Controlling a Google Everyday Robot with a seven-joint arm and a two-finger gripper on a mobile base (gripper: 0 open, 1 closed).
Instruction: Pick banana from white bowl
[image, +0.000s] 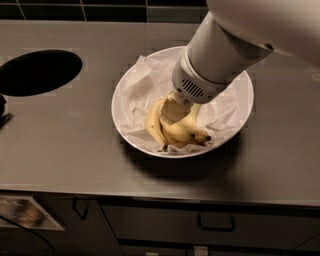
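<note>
A dark round opening (40, 72) is cut in the grey steel counter (65, 145) at left. Beside it, the large glossy white bowl (116, 102) is paper-lined, presumably as cushioning. The beige gripper (172, 111) is planted among the fruit for a grasp. The curved yellow green-stemmed banana (184, 131) lies against its right, in the bowl. Whether it is clenched cannot be told.

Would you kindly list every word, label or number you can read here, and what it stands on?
None can be read.
The sheet on the cabinet front at lower left shows nothing legible.
The claw, down among the bananas in the white bowl, carries no visible lettering.
</note>
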